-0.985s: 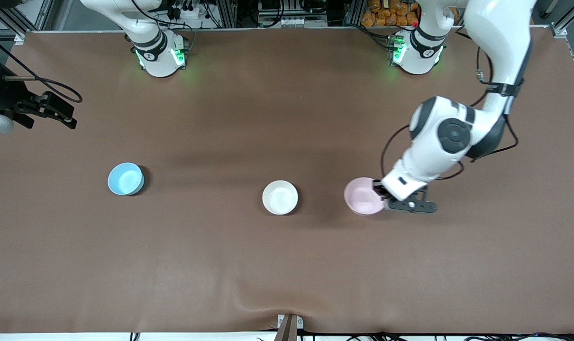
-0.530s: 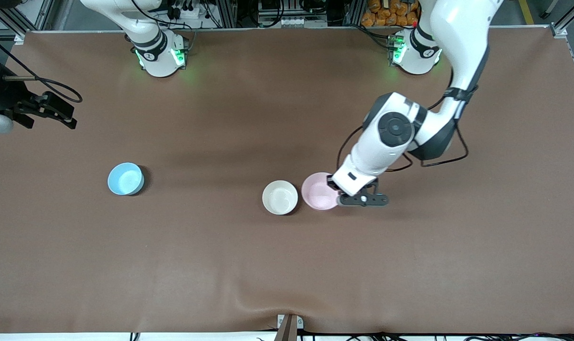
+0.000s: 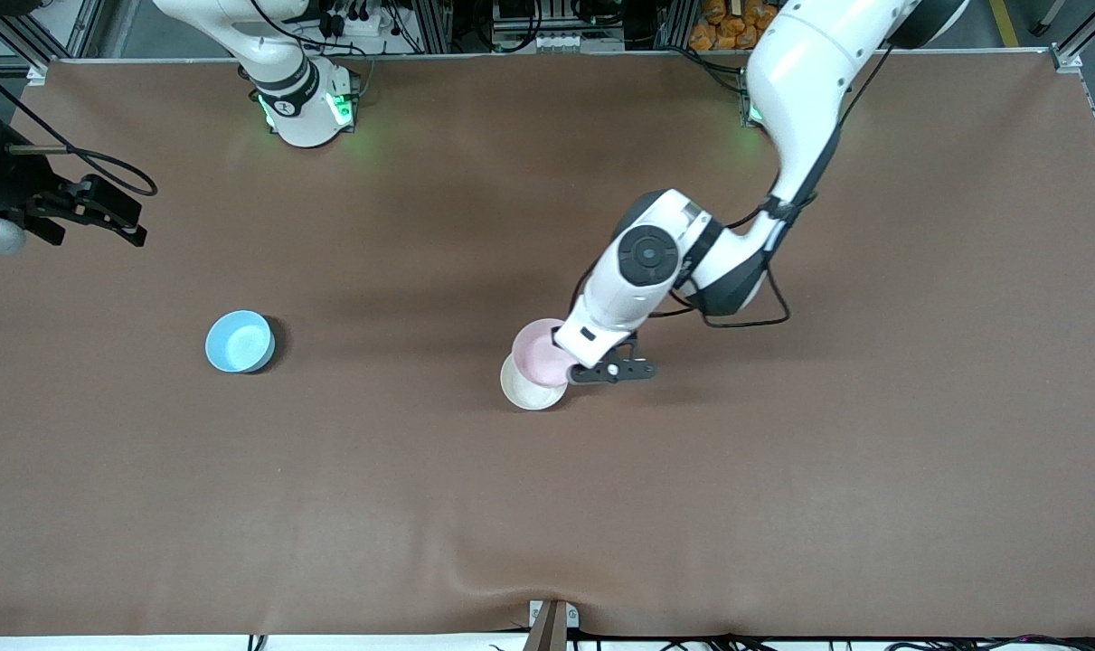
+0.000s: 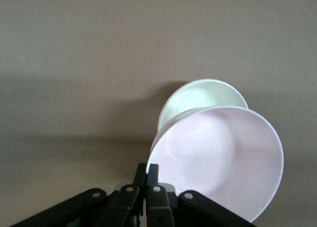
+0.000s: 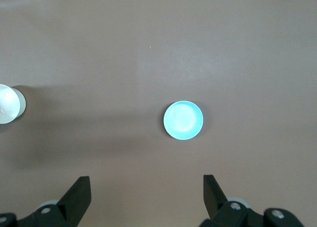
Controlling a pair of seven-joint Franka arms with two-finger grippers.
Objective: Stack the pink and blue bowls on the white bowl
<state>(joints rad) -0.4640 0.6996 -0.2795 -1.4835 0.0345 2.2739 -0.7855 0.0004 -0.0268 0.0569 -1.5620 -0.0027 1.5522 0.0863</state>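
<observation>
Carrying: left hand (image 3: 572, 359) clamps the pink bowl (image 3: 541, 353) by its rim, so the bowl hangs free underneath.
Position: pink bowl is up over the white bowl (image 3: 529, 389), partly overlapping, not yet centred.
Blue bowl (image 3: 239, 341): on the table (image 3: 547, 506) toward the right arm's end.
Right hand (image 5: 146, 197): waits high over it, fingers spread.

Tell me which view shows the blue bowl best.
The right wrist view: the blue bowl sits whole and unobstructed near the picture's middle, above the open right gripper. The front view shows it whole too, toward the right arm's end of the table. The left wrist view does not show it.
</observation>
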